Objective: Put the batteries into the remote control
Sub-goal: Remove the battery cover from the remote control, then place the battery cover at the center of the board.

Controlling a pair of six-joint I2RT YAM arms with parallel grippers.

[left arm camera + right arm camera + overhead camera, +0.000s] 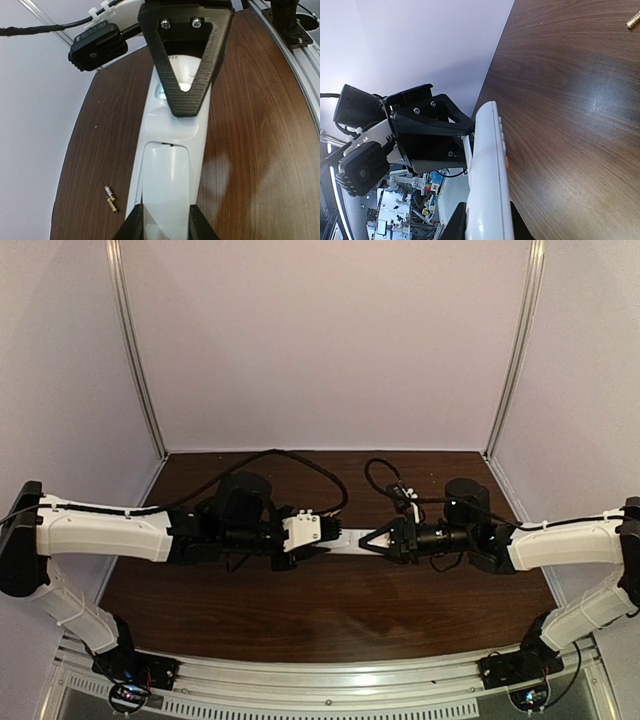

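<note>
The remote control (348, 537) hangs in the air over the middle of the table (300, 610), held level between the two arms. The left gripper (322, 538) has one end and the right gripper (374, 540) the other. In the left wrist view the left gripper's fingers (134, 227) are closed against both long sides of the remote's battery cover. In the right wrist view the right gripper's fingers (456, 226) pinch it flat, front to back. The two batteries (111, 199) lie side by side on the wood, well apart from the remote and off to one side, and neither arm is touching them.

Both grippers are taken up, so one has to let go before a battery can be fetched, and that is the main risk. With only one end held, the long bar could droop or twist in the fingers, or slip out and drop. If the arms pull or turn against each other while both hold on, the plastic could flex or jump free. The batteries are small and round and may roll off when nudged. Whether the battery recess is open cannot be told from these views.
</note>
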